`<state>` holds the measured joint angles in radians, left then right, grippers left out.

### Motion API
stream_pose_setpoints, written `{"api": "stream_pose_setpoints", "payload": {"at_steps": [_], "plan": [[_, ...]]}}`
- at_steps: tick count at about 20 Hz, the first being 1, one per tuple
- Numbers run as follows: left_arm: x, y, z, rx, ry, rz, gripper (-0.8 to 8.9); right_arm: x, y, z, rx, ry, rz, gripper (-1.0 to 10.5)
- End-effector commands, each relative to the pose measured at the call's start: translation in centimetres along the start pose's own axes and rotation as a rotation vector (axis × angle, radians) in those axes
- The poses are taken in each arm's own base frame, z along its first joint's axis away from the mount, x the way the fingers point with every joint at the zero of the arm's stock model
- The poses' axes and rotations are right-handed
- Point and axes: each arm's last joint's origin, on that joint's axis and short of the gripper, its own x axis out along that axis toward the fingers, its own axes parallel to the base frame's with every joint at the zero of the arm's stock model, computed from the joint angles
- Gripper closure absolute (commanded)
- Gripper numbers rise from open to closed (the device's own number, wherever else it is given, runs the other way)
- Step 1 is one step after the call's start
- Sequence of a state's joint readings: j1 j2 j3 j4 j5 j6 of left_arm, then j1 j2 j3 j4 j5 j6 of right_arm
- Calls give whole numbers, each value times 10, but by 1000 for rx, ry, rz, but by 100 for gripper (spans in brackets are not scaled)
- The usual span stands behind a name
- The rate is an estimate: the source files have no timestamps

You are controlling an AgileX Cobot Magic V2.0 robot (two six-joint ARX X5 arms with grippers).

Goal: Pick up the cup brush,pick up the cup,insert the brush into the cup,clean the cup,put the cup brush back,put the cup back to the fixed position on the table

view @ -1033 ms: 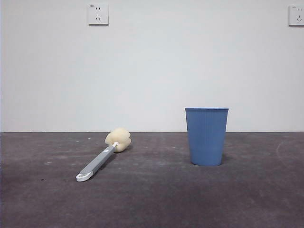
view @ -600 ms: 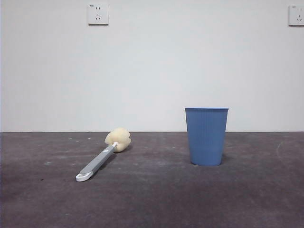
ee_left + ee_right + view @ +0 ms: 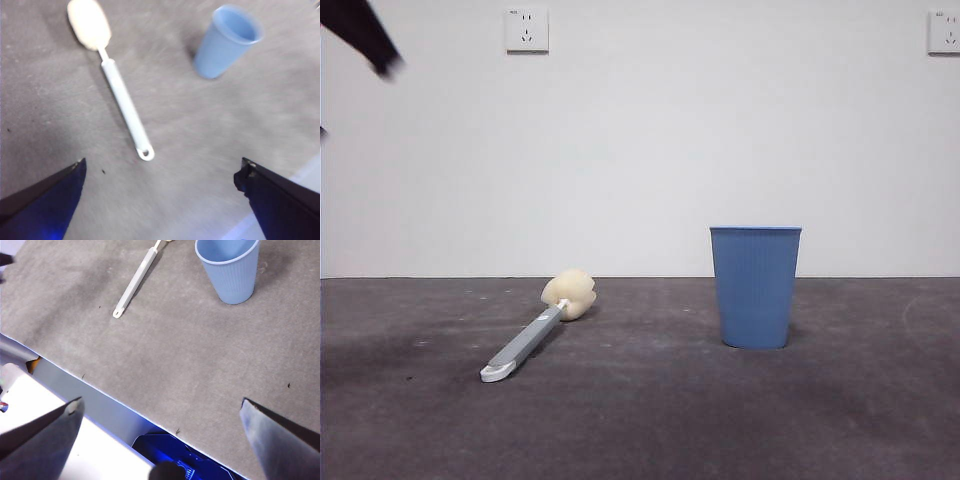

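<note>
Step one — I'm high over the brush (image 3: 122, 100), left gripper (image 3: 160, 200) spread wide, right (image 3: 160, 440) spread too; cup (image 3: 755, 286) at 3 o'clock. Next: descend onto the handle.

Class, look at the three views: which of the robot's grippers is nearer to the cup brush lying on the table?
Left. The left gripper hangs open above the cup brush, which fills its view. The right gripper, also open, sits back over the table edge, farther off.

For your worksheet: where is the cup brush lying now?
In the front view, the cup brush lies flat on the table, apart from the upright cup.
</note>
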<state>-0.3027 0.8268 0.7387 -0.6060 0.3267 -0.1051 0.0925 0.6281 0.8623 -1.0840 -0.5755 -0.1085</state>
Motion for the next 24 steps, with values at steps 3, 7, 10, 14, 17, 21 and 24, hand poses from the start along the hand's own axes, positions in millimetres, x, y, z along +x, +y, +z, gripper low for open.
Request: {"api": "stream_pose_setpoints", "payload": {"at_steps": [3, 7, 10, 14, 17, 21, 24], "plan": [[59, -15, 10, 11, 101, 135, 251, -1, 1, 1, 8, -8, 1, 317], [112, -26, 22, 54, 211, 241, 252, -1, 1, 1, 8, -8, 2, 320], [143, -29, 32, 60, 259, 281, 252, -1, 1, 1, 16, -8, 2, 320], [178, -26, 34, 40, 309, 326, 252, -1, 1, 1, 19, -7, 2, 320], [195, -21, 26, 20, 333, 349, 252, -1, 1, 1, 20, -8, 2, 320], [207, -18, 18, -5, 358, 374, 252, -1, 1, 1, 22, -8, 2, 321], [213, -16, 14, -37, 371, 382, 252, -1, 1, 1, 23, -8, 2, 321]]}}
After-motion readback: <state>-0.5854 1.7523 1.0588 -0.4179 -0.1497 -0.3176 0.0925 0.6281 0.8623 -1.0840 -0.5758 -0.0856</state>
